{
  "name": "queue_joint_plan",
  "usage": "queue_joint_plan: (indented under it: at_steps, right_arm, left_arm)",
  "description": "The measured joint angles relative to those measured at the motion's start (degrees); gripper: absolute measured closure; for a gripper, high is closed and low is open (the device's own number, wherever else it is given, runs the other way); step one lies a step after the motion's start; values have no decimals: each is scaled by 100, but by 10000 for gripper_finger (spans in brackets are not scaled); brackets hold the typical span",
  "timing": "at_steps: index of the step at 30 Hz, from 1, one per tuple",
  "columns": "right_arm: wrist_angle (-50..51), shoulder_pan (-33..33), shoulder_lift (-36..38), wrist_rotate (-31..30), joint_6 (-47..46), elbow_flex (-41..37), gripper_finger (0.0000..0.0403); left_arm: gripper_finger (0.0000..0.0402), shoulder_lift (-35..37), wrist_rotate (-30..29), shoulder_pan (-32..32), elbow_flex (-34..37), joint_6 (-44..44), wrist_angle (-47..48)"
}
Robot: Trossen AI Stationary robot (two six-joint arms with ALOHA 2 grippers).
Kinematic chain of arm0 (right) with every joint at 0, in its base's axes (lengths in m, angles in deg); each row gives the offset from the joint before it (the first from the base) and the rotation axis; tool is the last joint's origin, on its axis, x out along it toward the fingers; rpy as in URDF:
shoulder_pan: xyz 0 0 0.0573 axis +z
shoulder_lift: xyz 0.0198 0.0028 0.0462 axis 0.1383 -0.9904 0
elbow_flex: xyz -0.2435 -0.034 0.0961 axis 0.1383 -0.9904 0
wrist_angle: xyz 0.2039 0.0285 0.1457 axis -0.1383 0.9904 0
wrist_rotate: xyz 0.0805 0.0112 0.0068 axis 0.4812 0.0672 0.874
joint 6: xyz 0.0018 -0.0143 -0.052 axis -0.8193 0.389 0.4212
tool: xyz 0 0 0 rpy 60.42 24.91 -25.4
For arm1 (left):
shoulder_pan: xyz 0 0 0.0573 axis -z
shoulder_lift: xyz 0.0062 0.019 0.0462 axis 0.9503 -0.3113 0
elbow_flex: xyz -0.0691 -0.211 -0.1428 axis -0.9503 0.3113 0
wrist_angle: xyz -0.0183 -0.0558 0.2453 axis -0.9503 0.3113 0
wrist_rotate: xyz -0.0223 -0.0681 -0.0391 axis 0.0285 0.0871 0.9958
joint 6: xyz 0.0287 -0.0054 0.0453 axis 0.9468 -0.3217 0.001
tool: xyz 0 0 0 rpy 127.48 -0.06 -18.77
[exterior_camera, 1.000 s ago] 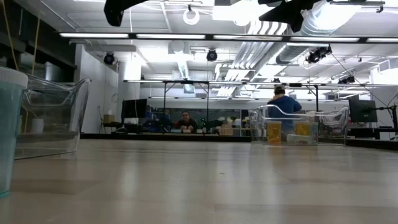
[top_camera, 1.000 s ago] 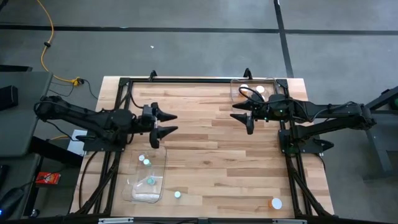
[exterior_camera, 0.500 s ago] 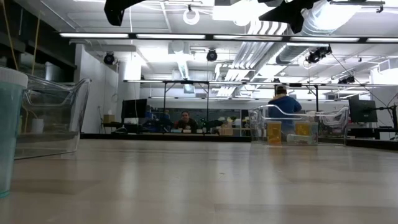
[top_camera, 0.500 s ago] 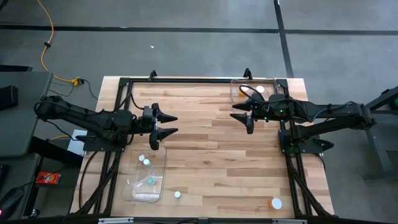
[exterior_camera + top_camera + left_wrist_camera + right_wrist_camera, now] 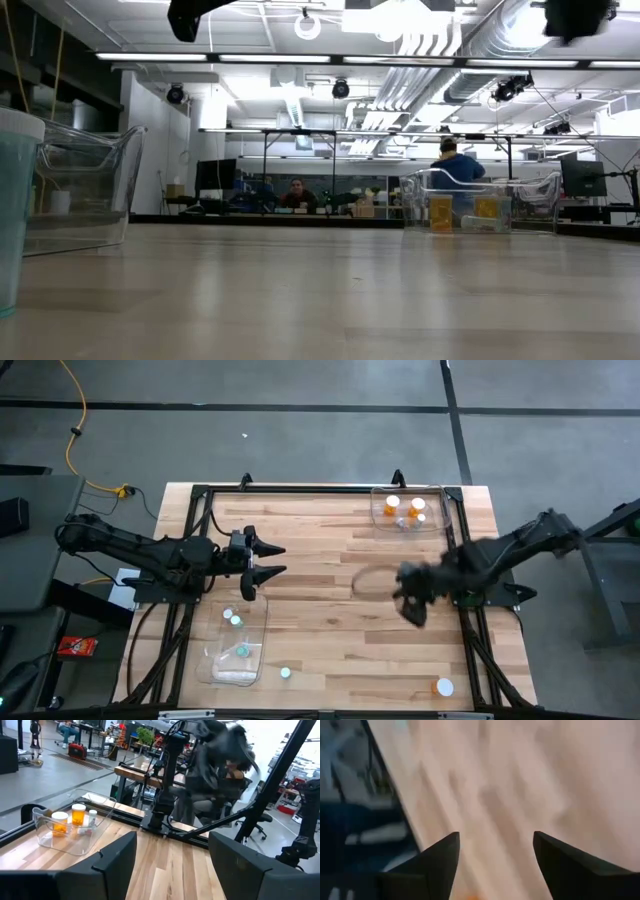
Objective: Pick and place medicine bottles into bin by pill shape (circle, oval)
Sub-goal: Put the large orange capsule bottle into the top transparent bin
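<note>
My left gripper [image 5: 281, 558] is open and empty, held above the table's left half, fingers pointing right; it also shows in its wrist view [image 5: 172, 865]. My right gripper [image 5: 410, 600] is open and empty in its wrist view [image 5: 492, 865], blurred, above the table right of centre. Orange bottles [image 5: 392, 506] stand in the clear bin [image 5: 408, 525] at the far right. Pale teal bottles [image 5: 243, 651] stand in the clear bin [image 5: 232, 678] at the near left. A loose teal bottle [image 5: 286, 672] and a loose orange bottle [image 5: 443, 686] stand on the table near its front edge.
A black frame [image 5: 320, 488] runs round the table's far edge and sides. In the low view a teal bottle [image 5: 15, 200] stands close at the left, with the left bin [image 5: 85, 185] behind it and the right bin [image 5: 480, 205] farther off. People sit in the room beyond.
My right gripper has swung quickly from beside the far right bin toward the table's near edge and a little to the right, blurred in motion. It stays open and empty. The bottles and bins have kept still.
</note>
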Motion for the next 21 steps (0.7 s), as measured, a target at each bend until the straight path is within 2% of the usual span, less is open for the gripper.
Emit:
queue_joint_plan:
  at_steps: [3,6,13,16,21]
  right_arm:
    - [14,781,-270,433,-1233,-70,135]
    - [-27,1487,-566,569,-2427,-107,116]
    - [-564,2631,-1433,957,-5334,-107,88]
    - [-919,2921,-1873,1244,-6083,-107,86]
    - [-1458,3113,-2480,1548,-6518,-109,86]
  left_arm:
    - [165,0,173,-1,0,0,27]
    - [165,0,336,0,0,0,26]
    - [165,0,537,0,0,-1,26]
    - [165,0,621,0,0,0,28]
    - [165,0,703,0,0,-1,26]
